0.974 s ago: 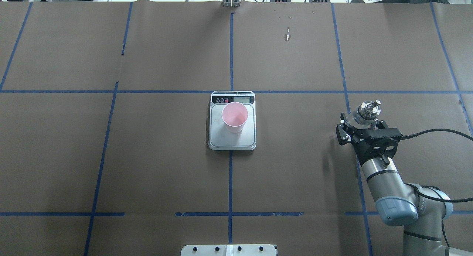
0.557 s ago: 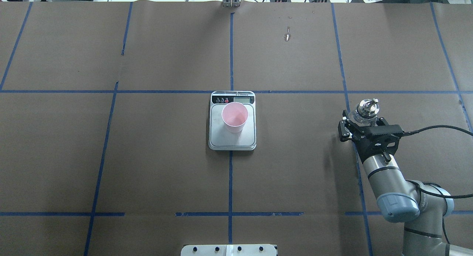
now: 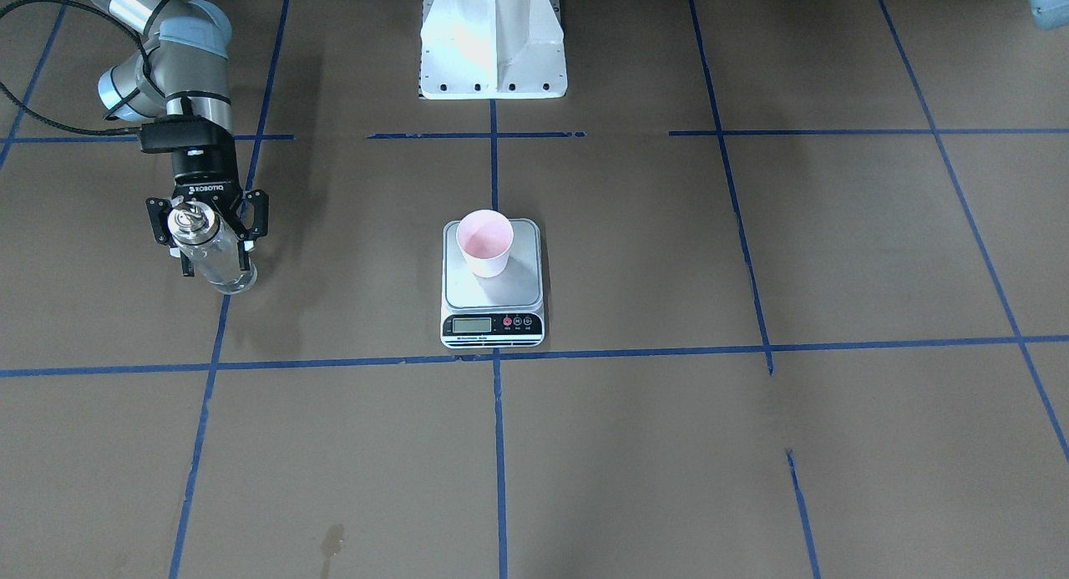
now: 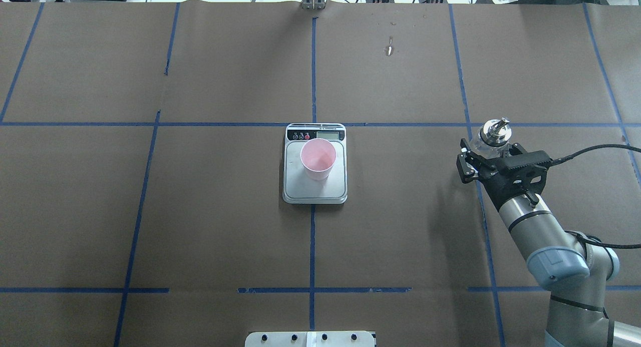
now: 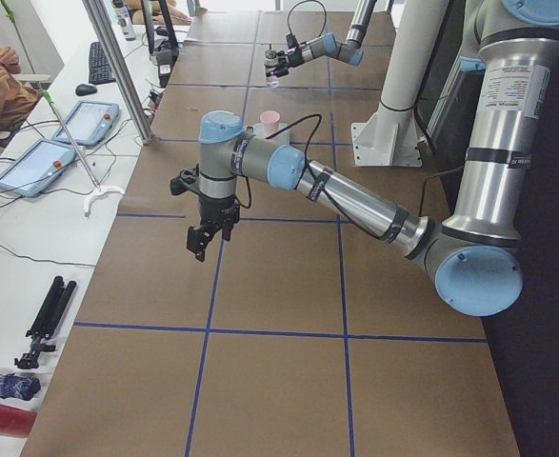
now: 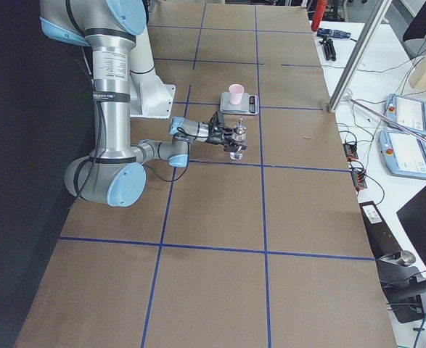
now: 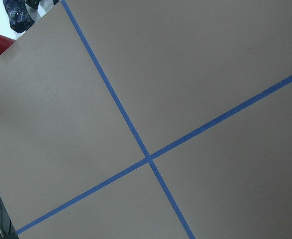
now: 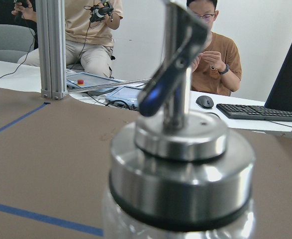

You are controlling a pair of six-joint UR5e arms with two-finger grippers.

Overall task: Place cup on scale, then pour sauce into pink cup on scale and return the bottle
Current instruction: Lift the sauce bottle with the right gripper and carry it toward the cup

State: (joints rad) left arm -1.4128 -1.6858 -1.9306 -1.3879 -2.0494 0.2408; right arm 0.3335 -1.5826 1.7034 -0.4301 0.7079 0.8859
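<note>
The pale pink cup (image 4: 318, 158) stands upright on the silver-grey scale (image 4: 330, 188) at the table's middle, also seen as cup (image 3: 484, 241) on scale (image 3: 493, 293). Far to its right, my right gripper (image 4: 490, 149) is shut on the clear glass bottle (image 4: 495, 133) just below its metal collar. The bottle (image 3: 209, 253) is close to upright, its base at or just above the paper. The metal spout fills the right wrist view (image 8: 178, 149). The sauce is too clear to make out. My left gripper (image 5: 203, 238) hangs over the table's left end; it is open and empty.
The white robot base (image 3: 493, 44) stands on the near side of the scale. Blue tape lines grid the brown paper. Beyond the far edge are an aluminium post (image 8: 53, 50), tablets (image 5: 36, 162), a keyboard (image 8: 260, 112) and seated people.
My right gripper has lifted the bottle a little and moved it slightly away from the robot; its tilt looks about the same. Cup and scale have not moved.
</note>
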